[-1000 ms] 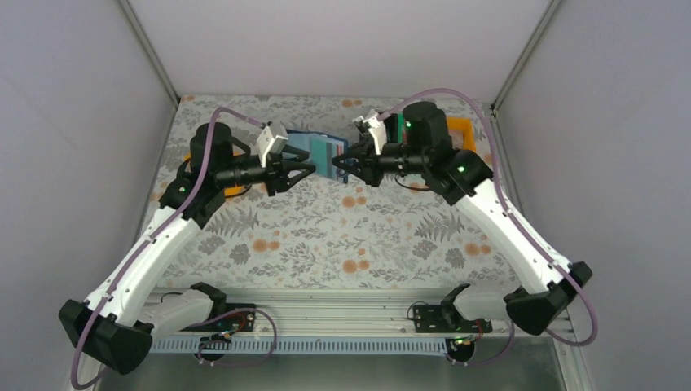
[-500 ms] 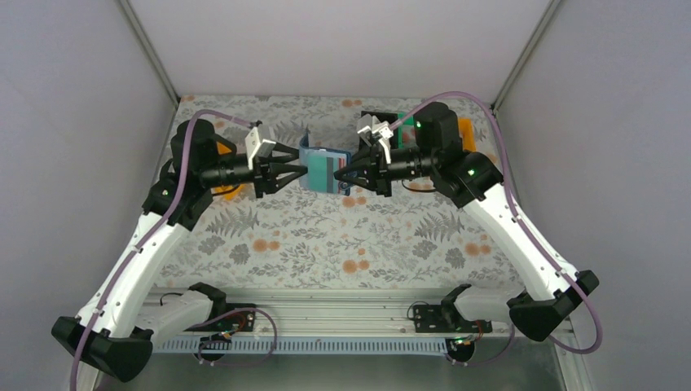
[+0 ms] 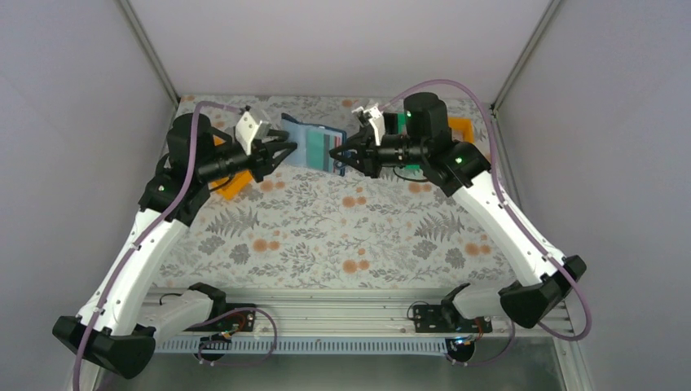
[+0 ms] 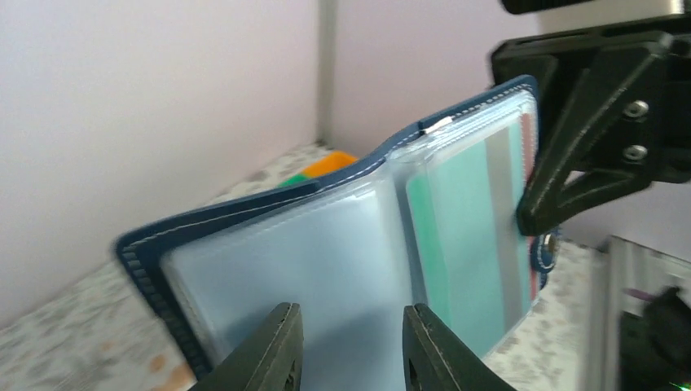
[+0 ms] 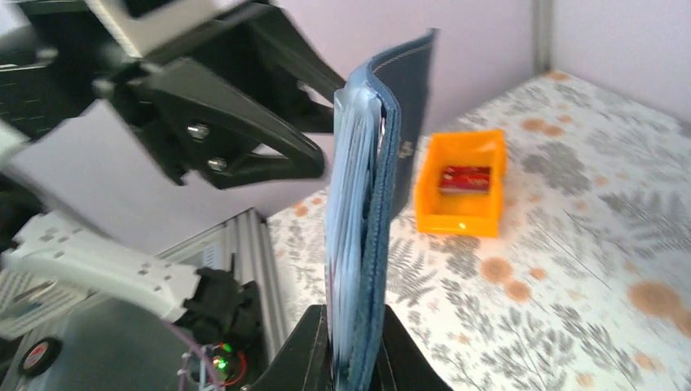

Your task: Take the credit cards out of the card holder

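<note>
left fingers (image 4: 275, 352) slightly spread near the card holder (image 4: 326, 244); right fingers (image 5: 311, 352) pinch its edge.

Card holder (image 4: 326, 269): stitched matt cover, glossy clear plastic sleeves.

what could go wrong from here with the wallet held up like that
1. The right claw pinches the wallet by one edge only, up in the air. A pull from the left claw could twist it loose or drop it.
2. The left claw's fingers point at a clear sleeve, not the teal card. Closing there may grab plastic instead of a card.
</note>
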Controlling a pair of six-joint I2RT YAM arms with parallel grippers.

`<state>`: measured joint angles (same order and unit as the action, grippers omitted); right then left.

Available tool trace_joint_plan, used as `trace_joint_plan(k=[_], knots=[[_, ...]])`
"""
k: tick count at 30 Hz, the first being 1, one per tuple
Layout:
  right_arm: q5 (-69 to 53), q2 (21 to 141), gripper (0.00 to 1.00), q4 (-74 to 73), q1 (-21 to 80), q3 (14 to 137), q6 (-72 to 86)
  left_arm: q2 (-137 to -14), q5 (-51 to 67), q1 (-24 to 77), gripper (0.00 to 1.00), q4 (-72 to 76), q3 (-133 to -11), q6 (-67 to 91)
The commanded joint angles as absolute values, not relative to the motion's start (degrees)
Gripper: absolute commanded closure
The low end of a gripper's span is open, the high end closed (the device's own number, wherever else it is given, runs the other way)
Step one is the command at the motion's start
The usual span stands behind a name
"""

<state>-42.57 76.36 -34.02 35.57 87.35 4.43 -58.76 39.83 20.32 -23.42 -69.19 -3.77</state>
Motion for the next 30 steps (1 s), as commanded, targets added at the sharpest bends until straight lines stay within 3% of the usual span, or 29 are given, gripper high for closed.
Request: trace_joint_plan(k=[1, 6, 11, 13, 18, 30], knots=[[-31.7, 79.28, 0.96, -34.68, 34.02, 90.16, 10.09, -58.69, 26.52, 18.68, 0.66, -25.32, -71.02, -3.82], [-23.82, 82.13, 0.96, -38.13, 34.04, 92.56, 13.14, -58.55, 31.75, 18.48, 0.57, -24.69, -71.61, -4.12], [-27.68, 82.37, 0.96, -36.2, 34.4, 92.31, 13.02, -59.37, 53.28, 19.67, 0.57, -17.72, -69.89, 1.12], [-29.8, 82.5, 0.96, -36.05, 34.81, 92.29, 11.77, -59.86, 56.58, 20.79, 0.57, -14.68, -68.05, 4.41], [-38.93, 80.14, 0.96, -33.85, 35.61, 90.81, 7.25, -62.21, 49.86, 20.76, 0.58, -16.89, -67.06, 7.61], [-49.14, 76.15, 0.96, -31.2, 35.72, 88.23, 2.3, -62.52, 51.24, 20.39, 0.63, -16.36, -66.22, 7.4]])
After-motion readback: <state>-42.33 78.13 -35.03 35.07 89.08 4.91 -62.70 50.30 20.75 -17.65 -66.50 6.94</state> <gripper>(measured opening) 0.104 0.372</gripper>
